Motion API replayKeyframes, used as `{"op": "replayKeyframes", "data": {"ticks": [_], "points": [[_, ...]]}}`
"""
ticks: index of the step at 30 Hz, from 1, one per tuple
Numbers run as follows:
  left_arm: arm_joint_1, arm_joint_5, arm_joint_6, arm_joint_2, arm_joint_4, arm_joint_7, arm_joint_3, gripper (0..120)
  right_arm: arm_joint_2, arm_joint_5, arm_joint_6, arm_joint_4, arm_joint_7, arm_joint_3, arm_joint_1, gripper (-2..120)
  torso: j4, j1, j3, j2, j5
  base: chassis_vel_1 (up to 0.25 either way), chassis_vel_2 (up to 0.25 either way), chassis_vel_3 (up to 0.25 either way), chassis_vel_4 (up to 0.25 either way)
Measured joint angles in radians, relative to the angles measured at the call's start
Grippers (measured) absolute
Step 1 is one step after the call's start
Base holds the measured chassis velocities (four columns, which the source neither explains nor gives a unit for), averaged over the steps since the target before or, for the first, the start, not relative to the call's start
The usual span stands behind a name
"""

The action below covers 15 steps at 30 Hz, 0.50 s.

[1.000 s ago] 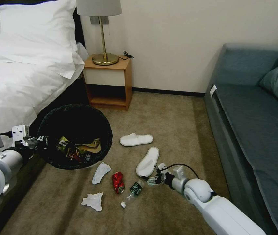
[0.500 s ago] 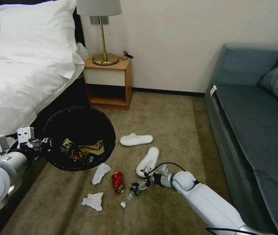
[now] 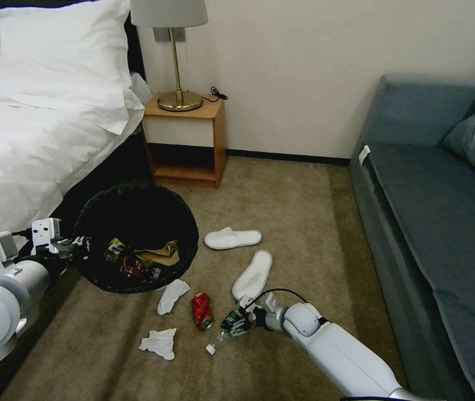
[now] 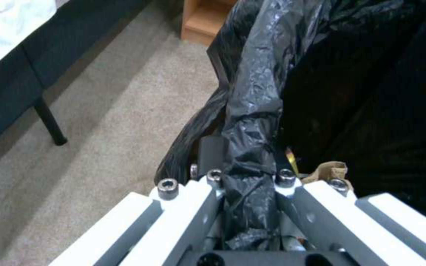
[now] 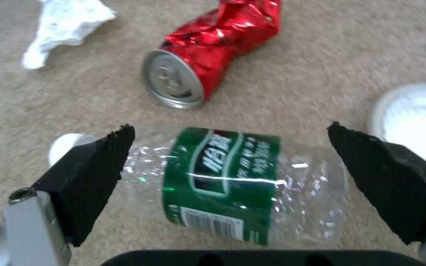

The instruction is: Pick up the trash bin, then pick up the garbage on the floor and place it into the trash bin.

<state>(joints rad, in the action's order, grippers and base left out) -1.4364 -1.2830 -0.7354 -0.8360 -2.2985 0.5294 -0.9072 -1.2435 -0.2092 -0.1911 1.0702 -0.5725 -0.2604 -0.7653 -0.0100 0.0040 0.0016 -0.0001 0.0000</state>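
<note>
Down comes the right end effector point(image 5: 230, 184), spread wide astride the crinkly clear green-labelled bottle point(image 5: 233, 184) on beige carpet point(image 3: 304, 223). Left end effector point(image 4: 245, 184) pinches the trash bin point(image 3: 137, 223) by its crumpled black liner beside the bed point(image 3: 25, 128).

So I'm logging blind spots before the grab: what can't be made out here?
- Head view: the bottle is partly covered by the right tool.
- Right wrist view: its neck lies behind a pad.
- Left wrist view: the bin interior is dark; the left tool is wrapped by bag folds.

Soft, even room light; deep shadow under the bed point(image 3: 37, 139). Both wrist views blur; bottle point(image 5: 233, 184) glints.
</note>
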Motion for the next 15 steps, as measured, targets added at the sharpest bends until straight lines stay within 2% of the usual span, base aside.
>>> {"op": "replayKeyframes", "data": {"ticks": [3, 9, 15], "points": [[0.0, 0.003, 0.0, -0.005, -0.003, 0.0, 0.001, 2, 0.012, 0.0, 0.004, -0.004, -0.047, -0.037, 0.031, 100, 0.0001, 0.0, 0.0, 0.0, -0.0001, 0.0, 0.0, 0.0, 0.0], [-0.005, 0.003, 0.0, -0.006, -0.009, 0.001, -0.003, 2, 0.002, -0.002, 0.006, -0.022, -0.063, -0.064, 0.055, 100, 0.0001, 0.0, 0.0, 0.0, 0.0, 0.0, 0.0, 0.0, 0.0], [-0.009, 0.003, 0.0, -0.013, -0.013, 0.001, -0.011, 2, -0.001, 0.028, 0.024, -0.045, -0.126, -0.098, 0.094, 100, 0.0001, 0.0, 0.0, 0.0, 0.0, 0.0, 0.0, 0.0, 0.0]]}}
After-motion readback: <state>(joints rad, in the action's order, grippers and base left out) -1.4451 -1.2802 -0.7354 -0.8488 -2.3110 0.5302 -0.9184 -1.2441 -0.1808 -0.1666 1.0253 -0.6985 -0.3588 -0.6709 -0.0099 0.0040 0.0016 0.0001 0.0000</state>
